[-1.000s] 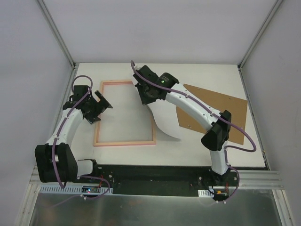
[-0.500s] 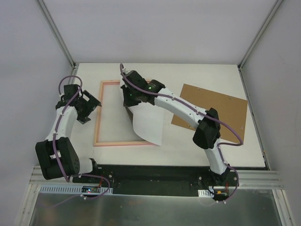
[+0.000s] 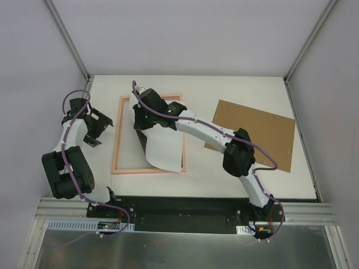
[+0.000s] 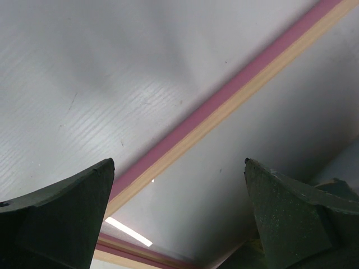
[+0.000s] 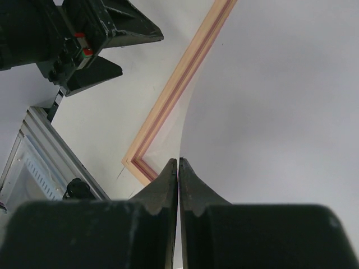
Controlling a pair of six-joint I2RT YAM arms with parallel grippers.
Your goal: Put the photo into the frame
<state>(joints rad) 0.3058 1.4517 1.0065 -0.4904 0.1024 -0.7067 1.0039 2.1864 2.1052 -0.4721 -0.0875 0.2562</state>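
Right gripper, jaws pinched shut on the photo edge, had swung the sheet left from beside the frame to over its opening, centre-left of the top view. White back was up, the sheet curled, its lower edge over the bottom rail. Left gripper had backed off to the far left, jaws wide apart, holding nothing. Photo probably still needed lowering and squaring.
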